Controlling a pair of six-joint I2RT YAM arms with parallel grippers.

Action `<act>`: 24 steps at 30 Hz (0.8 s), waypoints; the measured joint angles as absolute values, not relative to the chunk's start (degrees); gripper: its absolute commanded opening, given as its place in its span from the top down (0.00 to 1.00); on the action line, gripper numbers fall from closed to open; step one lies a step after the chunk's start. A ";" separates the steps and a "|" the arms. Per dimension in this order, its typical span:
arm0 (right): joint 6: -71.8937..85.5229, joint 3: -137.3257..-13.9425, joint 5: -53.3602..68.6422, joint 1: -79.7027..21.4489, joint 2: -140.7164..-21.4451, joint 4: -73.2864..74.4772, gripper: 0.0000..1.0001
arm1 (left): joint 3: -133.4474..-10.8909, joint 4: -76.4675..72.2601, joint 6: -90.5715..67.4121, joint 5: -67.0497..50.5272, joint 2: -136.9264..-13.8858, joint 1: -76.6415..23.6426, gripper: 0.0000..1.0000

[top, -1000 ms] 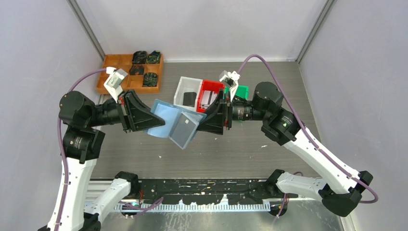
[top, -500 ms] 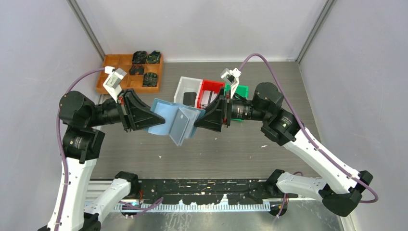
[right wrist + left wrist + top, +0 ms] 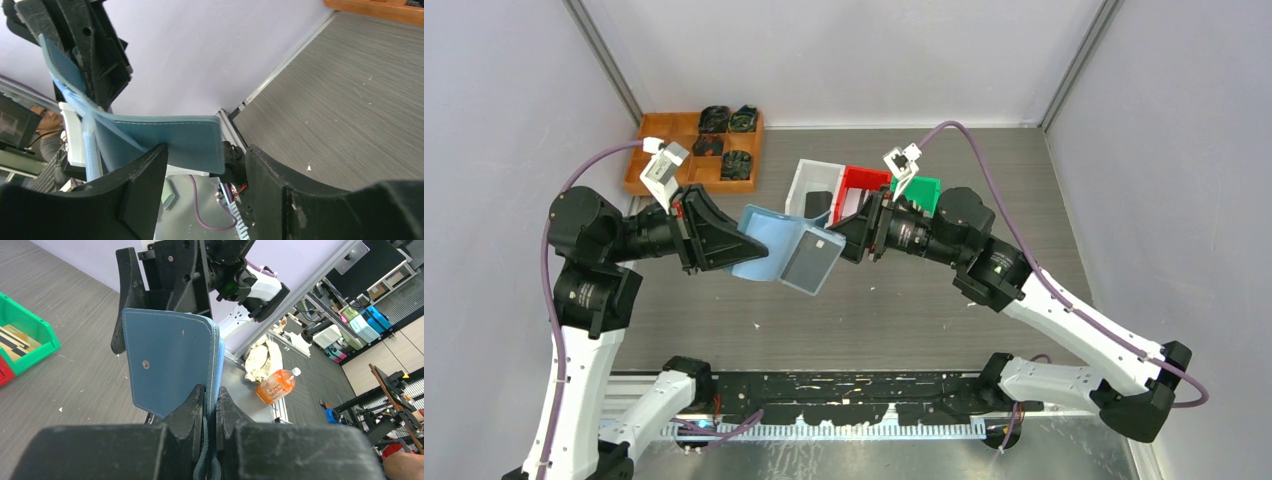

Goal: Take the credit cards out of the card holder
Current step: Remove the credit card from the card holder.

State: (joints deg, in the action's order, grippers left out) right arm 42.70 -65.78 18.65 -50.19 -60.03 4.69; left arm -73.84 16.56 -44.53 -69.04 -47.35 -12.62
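We've got the card holder [image 3: 774, 252] up off the desk [image 3: 904, 310], folded open in mid-air just on the near side of the white bin [image 3: 804, 182], and the left jaws are clamped tight on one edge of it. The right jaws stand well apart, one finger on either side of the holder's loose flap, and we don't see them pinching it.

No writing, label or number is legible on anything here.
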 measured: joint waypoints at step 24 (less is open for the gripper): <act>28.91 -72.38 26.59 -54.70 -60.10 8.19 0.22 | -75.31 21.34 -38.35 -69.67 -47.48 -12.62 1.00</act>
